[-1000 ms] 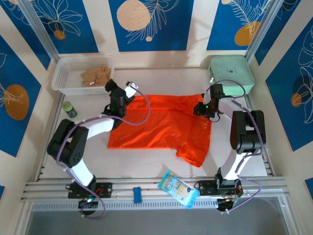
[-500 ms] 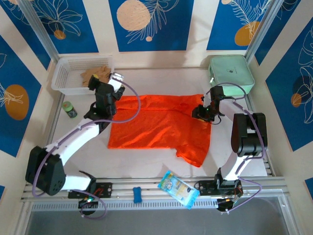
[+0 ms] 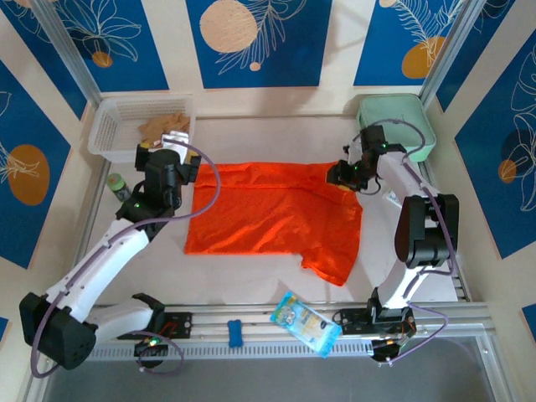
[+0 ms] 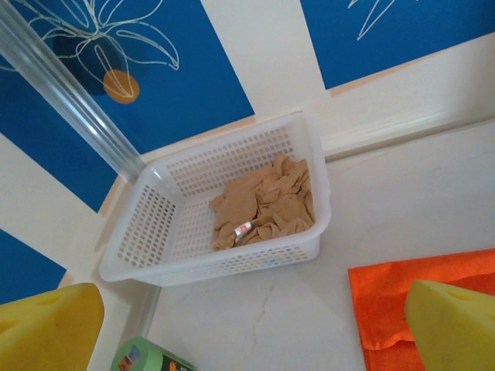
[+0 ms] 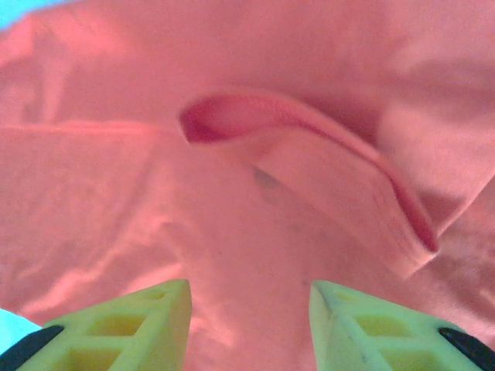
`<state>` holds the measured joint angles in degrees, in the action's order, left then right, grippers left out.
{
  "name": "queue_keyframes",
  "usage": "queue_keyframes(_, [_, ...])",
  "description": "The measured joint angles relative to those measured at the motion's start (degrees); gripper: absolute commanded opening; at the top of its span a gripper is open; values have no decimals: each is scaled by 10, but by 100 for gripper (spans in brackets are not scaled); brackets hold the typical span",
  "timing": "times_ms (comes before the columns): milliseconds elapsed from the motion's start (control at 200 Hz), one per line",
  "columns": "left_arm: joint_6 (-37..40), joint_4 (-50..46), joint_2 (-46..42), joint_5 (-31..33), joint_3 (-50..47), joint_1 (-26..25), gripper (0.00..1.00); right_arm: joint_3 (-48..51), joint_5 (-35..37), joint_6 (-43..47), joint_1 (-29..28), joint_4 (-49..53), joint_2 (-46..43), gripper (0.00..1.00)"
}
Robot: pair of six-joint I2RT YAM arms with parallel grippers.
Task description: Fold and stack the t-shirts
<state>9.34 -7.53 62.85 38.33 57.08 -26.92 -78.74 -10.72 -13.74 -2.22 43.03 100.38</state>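
Observation:
The orange-red t-shirt [image 3: 276, 213] lies spread on the white table, with one sleeve trailing toward the front right. My left gripper [image 3: 157, 159] hovers open just left of the shirt's back-left corner [image 4: 387, 301] and holds nothing; its yellow fingers [image 4: 46, 328] stand wide apart. My right gripper [image 3: 339, 176] is over the shirt's back-right part. In the right wrist view its fingers [image 5: 124, 325] are apart, close above the cloth [image 5: 255, 224] beside the other sleeve's opening [image 5: 232, 116], and grip nothing.
A white basket [image 3: 105, 138] with tan cloth [image 4: 267, 205] sits at the back left, and a green can [image 3: 120, 186] stands in front of it. The mint-green case [image 3: 398, 126] is at the back right. A snack packet [image 3: 306, 324] lies on the front rail.
My left arm has swung left off the shirt's back-left corner toward the basket. My right gripper has shifted slightly back at the shirt's back-right corner.

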Motion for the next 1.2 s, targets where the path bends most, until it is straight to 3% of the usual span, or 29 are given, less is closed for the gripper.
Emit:
queue_keyframes(175, [-30, -39, -4, -9, 1, 0, 99, -158, -4, 16, 3, 12, 115, 38])
queue_keyframes(380, [-46, -65, 3, -19, 5, 0, 99, -281, -20, 36, 2, 49, 271, 0])
queue_keyframes(535, [-50, -71, 5, -22, 7, 0, 99, -322, -20, 46, -3, 75, 326, 0])
queue_keyframes(770, [-59, -82, 8, -28, 8, 0, 99, -322, -20, 48, -15, 91, 330, 0])
queue_keyframes(1026, [-60, -85, 9, -32, 8, 0, 99, -263, -30, 45, -29, 89, 325, 0])
queue_keyframes(1201, [-60, -86, 7, -34, 8, 0, 99, -212, -23, 27, -45, 92, 269, 0])
